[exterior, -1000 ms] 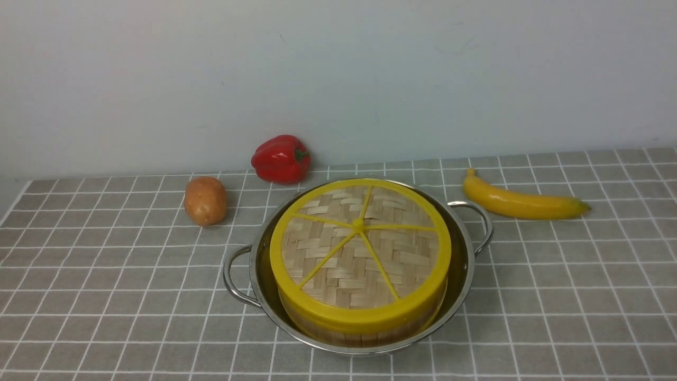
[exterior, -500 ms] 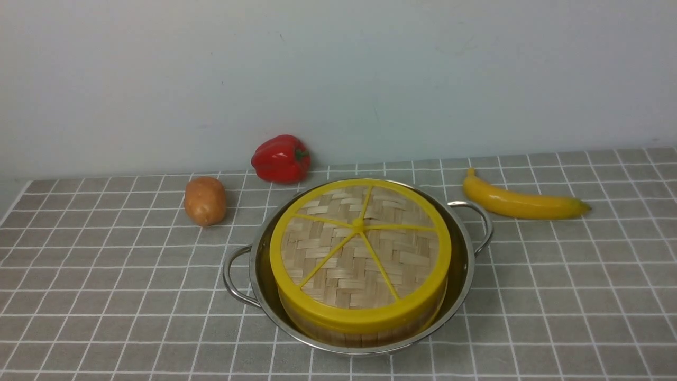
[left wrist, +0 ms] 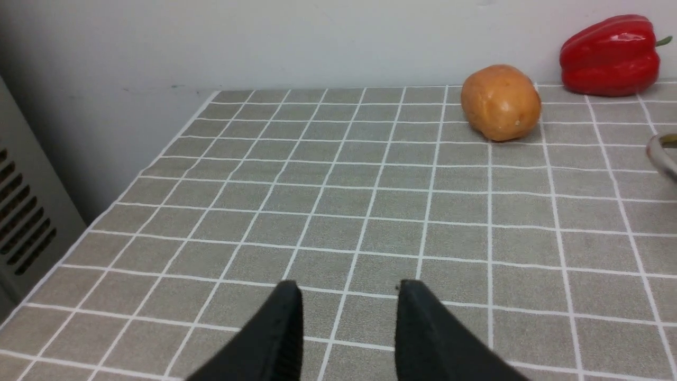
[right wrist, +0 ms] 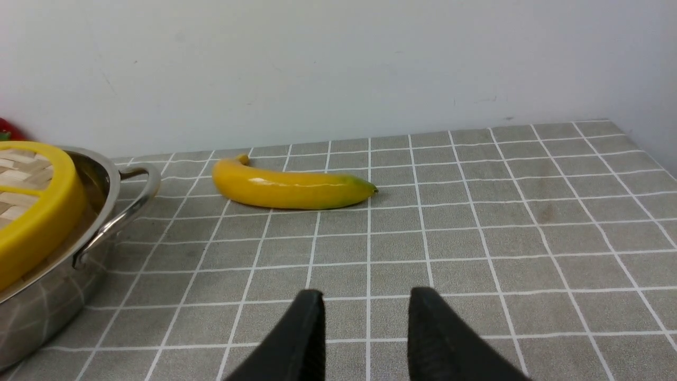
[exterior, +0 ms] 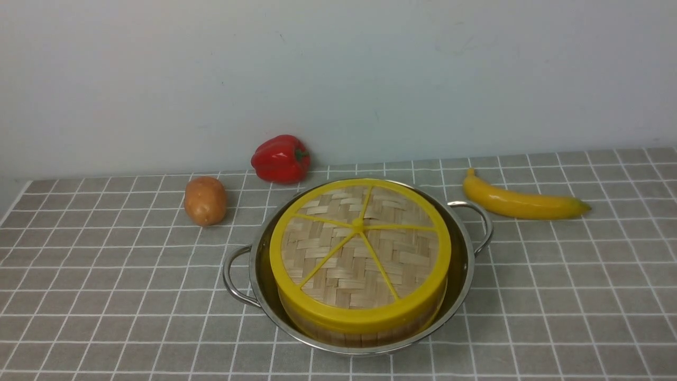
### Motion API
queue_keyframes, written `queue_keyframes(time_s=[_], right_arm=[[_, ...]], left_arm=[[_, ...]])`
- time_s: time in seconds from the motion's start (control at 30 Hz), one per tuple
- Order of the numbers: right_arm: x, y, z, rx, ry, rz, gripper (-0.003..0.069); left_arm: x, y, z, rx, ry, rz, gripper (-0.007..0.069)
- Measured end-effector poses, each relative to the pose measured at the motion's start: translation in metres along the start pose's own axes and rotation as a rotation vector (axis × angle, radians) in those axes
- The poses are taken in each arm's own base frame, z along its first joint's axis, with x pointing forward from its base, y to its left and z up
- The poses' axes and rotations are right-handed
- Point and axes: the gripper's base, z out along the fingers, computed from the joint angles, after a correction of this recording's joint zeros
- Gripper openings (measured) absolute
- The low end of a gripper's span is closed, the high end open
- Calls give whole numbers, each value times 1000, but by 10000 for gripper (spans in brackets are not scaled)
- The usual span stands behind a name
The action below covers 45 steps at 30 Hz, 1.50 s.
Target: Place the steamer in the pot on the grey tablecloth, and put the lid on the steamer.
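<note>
Change: nothing you can see has shifted since the earlier front views; every item sits where it did.
Pot: your pot (exterior: pixel 461 264) rests on the grey tablecloth (exterior: pixel 106 275) near the middle of the counter, its two wire handles out to the sides.
Steamer: the steamer (exterior: pixel 365 330) stands inside the pot, only its pale wall showing.
Lid: the lid (exterior: pixel 359 254) sits on the steamer, spokes up.
Left tool: your left tool (left wrist: pixel 346 296) hovers over bare cloth, fingers apart and holding nothing.
Right tool: your right tool (right wrist: pixel 366 304) is likewise spread and empty, beside the pot.
Others: potato (exterior: pixel 205 200), red pepper (exterior: pixel 280 159) and banana (exterior: pixel 521 201) lie behind the pot.
</note>
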Motion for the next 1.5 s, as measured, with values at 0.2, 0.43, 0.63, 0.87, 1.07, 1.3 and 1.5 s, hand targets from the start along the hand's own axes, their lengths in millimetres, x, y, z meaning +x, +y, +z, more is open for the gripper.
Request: queue_keyframes(time_s=[0.2, 0.43, 0.63, 0.87, 1.07, 1.3, 1.5], right_arm=[[0, 0, 0, 0, 0, 0, 243], [0, 0, 0, 0, 0, 0, 243], [0, 0, 0, 0, 0, 0, 243], [0, 0, 0, 0, 0, 0, 243], [0, 0, 0, 0, 0, 0, 243], [0, 0, 0, 0, 0, 0, 243], [0, 0, 0, 0, 0, 0, 243]], left_arm=[[0, -3, 0, 52, -4, 15, 243], [0, -3, 0, 54, -5, 15, 243], [0, -3, 0, 54, -5, 15, 243], [0, -3, 0, 54, -5, 15, 243], [0, -3, 0, 54, -5, 15, 243], [0, -3, 0, 54, -5, 15, 243], [0, -3, 0, 54, -5, 15, 243]])
